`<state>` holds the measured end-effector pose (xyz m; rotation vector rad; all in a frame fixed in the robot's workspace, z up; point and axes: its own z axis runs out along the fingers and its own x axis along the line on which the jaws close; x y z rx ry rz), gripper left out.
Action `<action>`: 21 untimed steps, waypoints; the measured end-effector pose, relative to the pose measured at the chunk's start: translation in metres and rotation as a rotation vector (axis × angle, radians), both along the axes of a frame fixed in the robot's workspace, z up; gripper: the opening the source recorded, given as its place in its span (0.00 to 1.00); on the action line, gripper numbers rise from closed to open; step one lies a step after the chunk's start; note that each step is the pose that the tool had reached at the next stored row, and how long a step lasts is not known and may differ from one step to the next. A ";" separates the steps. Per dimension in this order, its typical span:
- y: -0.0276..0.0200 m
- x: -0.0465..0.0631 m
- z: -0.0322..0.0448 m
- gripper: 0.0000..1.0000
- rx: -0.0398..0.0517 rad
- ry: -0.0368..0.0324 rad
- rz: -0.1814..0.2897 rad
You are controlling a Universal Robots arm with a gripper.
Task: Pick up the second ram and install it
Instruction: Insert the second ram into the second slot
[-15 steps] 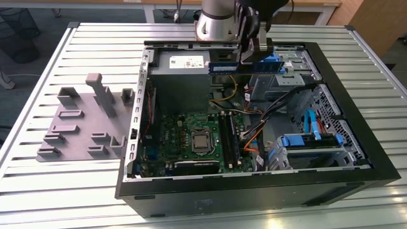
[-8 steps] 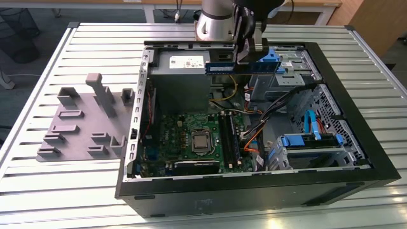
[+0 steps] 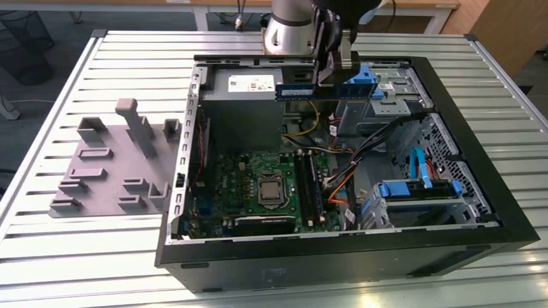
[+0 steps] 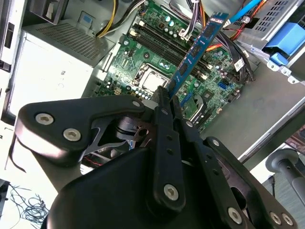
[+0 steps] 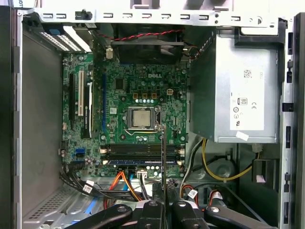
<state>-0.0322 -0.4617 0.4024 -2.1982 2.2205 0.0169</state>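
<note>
Blue-green circuit board with black chips along its face, the second ram point(image 4: 198, 52) is a thin, long rectangular stick, and it sits now between the two black metal fingers point(image 4: 164, 119) of the gripper point(image 3: 335, 82), which are closed tight on it near its middle. In the exterior view the stick hangs level above the far end of the open black computer case point(image 3: 479, 212), to the right of the grey metal power supply box point(image 3: 244, 83) and well apart from the green motherboard point(image 3: 256, 170) deeper inside the case. In the first wrist view it shows edge-on as a dark thin line point(image 5: 163, 157) crossing above the long black memory slots point(image 5: 143, 153), which lie just beside the square silver processor point(image 5: 141, 117) on that motherboard. I judge the stick to be very light and stiff along its length, but fragile: the board can crack if it is bent or twisted, and the chips and the contact edge should not be squeezed. The safest hold is on the bare short ends or the long edges, so the flat faces stay free. Because the surface is smooth and the hold is near the middle only, the stick may tilt in the fingers. Grey plastic fixture blocks point(image 3: 111, 167) stand on the slatted metal table point(image 3: 68, 256) outside the case, at the exterior view's left.
</note>
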 end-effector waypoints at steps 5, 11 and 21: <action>0.0000 0.000 0.0000 0.14 0.0000 0.0000 -0.008; 0.0000 0.000 0.0000 0.14 0.0000 0.0000 -0.021; 0.0000 0.000 0.0000 0.14 -0.0001 0.0000 -0.052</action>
